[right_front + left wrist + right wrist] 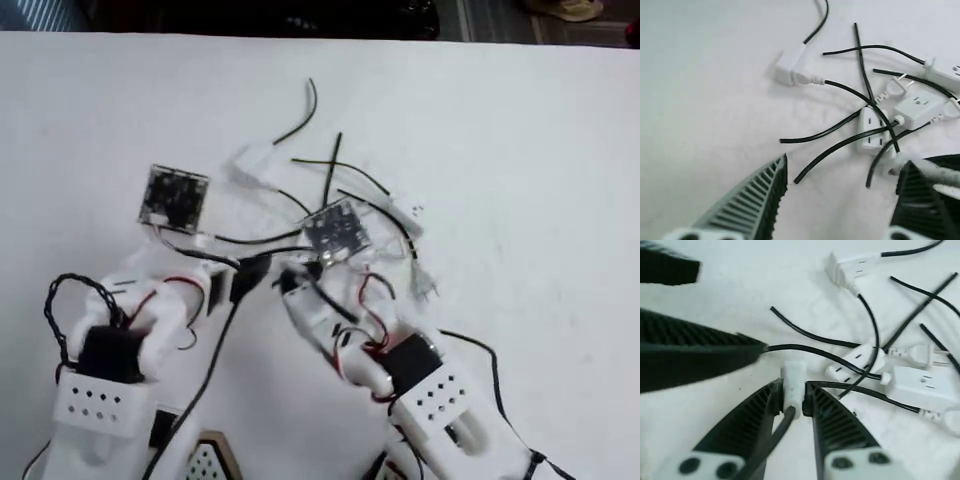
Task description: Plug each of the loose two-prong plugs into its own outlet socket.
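Note:
My right gripper (792,386) is shut on a white two-prong plug (793,374), whose black cord runs back between the fingers. Just beyond it lie a white outlet socket (855,362) and a second socket (922,385), with a loose plug (917,352) between them. My left gripper (846,162) is open and low over the cords, with a socket (871,131) straight ahead and another socket (919,106) and a loose plug (895,87) farther on. From above, the left gripper (240,275) and right gripper (290,285) nearly meet at the tangle.
Several short black cords (840,145) cross around the sockets. A white joined plug and socket (792,70) lies apart at the far side. Two dark square camera boards sit on my arms above the white table (520,150). A plug (425,285) lies to the right.

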Controlling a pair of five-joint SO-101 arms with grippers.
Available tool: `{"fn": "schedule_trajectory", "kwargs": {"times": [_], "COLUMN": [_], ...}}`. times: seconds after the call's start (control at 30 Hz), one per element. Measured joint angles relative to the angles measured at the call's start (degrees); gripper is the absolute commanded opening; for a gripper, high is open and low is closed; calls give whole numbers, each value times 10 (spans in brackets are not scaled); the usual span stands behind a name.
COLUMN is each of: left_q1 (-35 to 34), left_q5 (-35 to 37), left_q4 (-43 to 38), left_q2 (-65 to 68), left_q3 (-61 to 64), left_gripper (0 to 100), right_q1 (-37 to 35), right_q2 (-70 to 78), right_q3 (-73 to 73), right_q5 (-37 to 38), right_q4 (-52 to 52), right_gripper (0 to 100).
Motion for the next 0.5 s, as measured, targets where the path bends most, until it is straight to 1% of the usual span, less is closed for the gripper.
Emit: {"fn": "schedule_trajectory", "kwargs": {"times": [0.1,0.2,0.27,0.33,0.43,0.5], "left_q1": [-33,-37,-37,-33,-3,13], "left_q5": [-40,-74,-95,-119,-156,-164], "left_q4": [0,0,0,8,45,76], "left_q2": [0,16,55,105,202,268], "left_q3": [0,0,-15,-42,-102,-152], "left_gripper": [343,343,345,368,422,427], "right_q1": [63,121,162,196,249,285], "right_q2": [0,0,0,0,0,0], "right_q3": [0,0,0,0,0,0], "right_q5": [0,0,0,0,-25,-43], "right_q4": [-4,-25,-42,-61,-84,-95], "right_gripper": [17,17,17,17,17,17]}}
